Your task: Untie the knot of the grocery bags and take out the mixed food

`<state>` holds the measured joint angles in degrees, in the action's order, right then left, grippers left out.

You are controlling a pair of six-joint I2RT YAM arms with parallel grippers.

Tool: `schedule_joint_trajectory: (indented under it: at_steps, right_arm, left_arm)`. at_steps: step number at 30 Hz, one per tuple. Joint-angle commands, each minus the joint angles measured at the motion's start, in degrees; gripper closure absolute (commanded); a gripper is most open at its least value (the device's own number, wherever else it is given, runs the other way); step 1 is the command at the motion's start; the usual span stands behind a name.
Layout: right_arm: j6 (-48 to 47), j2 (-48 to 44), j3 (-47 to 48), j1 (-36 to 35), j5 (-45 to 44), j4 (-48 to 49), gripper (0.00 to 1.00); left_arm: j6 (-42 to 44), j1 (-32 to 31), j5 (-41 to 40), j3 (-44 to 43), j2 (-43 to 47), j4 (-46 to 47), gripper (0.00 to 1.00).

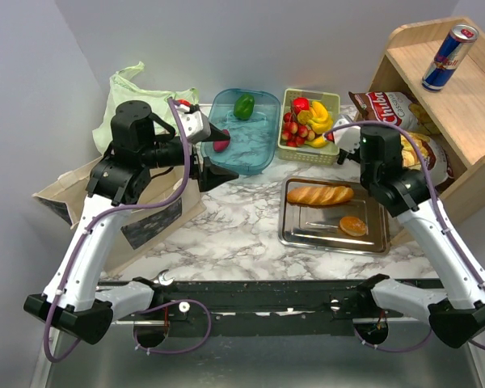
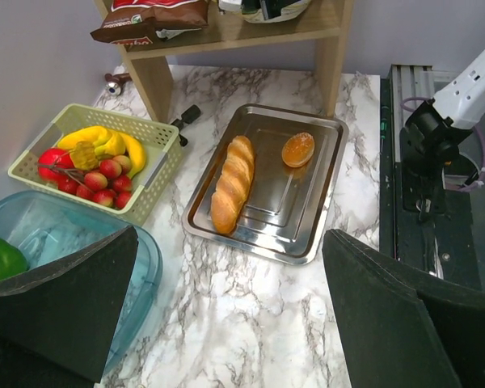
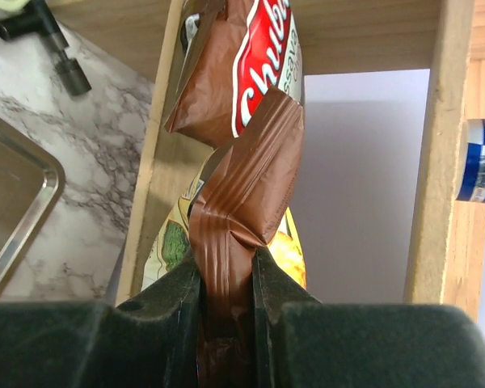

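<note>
Two bags lie at the table's (image 1: 234,234) left: a beige tote (image 1: 65,187), with a pale green bag (image 1: 129,85) behind it. At the wooden shelf (image 1: 469,105), the right tool (image 3: 225,273) pinches a brown crisp bag (image 3: 255,153). The left tool (image 2: 226,323) hangs spread wide over a blue tub (image 1: 255,149) holding a green pepper (image 1: 244,106).

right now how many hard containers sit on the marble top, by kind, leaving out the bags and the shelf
blue plastic tub: 1
yellow-green basket: 1
steel tray: 1
total: 3
</note>
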<state>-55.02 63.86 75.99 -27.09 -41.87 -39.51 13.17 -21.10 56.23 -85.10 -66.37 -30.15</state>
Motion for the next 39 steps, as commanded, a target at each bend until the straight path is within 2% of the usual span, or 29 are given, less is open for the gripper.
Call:
schedule_joint_trajectory:
  at_steps: [1, 4, 9, 20, 28, 30, 34, 36, 39]
  right_arm:
    - [-14.51, -4.48, -5.79, 2.98, 5.11, 6.94, 0.99]
    - [-20.45, -7.41, -12.46, 4.37, 5.88, 12.47, 0.99]
    - [-24.57, -8.92, -17.9, 9.9, 10.68, 16.59, 0.99]
    - [-28.8, -5.66, -20.91, 19.5, 19.06, 23.78, 0.99]
    - [-32.45, -6.03, -26.49, 22.77, 20.99, 27.82, 0.9]
    - [-32.26, -6.41, -26.68, 22.84, 21.11, 26.8, 0.83]
    - [-31.6, -7.62, -25.67, 22.87, 22.16, 21.24, 0.39]
    - [-30.53, -8.32, -24.99, 22.81, 23.27, 17.56, 0.25]
    - [-28.9, -9.05, -23.61, 22.82, 25.44, 11.7, 0.1]
  left_arm:
    - [0.91, 0.1, 0.65, 1.18, 1.86, -0.96, 0.02]
    - [0.97, 0.1, 0.99, 1.45, 1.94, -1.46, 0.01]
    - [1.75, 0.14, 0.9, 0.09, 1.27, -3.06, 0.01]
    - [1.98, 0.1, 0.52, -1.7, 0.29, -4.56, 0.01]
    - [4.21, 0.1, -0.38, -2.58, 0.19, -7.36, 0.01]
    - [4.4, 0.1, -0.64, -2.64, 0.19, -7.59, 0.02]
    - [4.07, 0.1, -0.74, -2.56, 0.02, -7.62, 0.02]
    - [3.97, 0.1, -0.91, -2.45, 0.1, -7.76, 0.01]
    - [4.51, 0.1, -1.39, -2.24, 0.27, -8.71, 0.02]
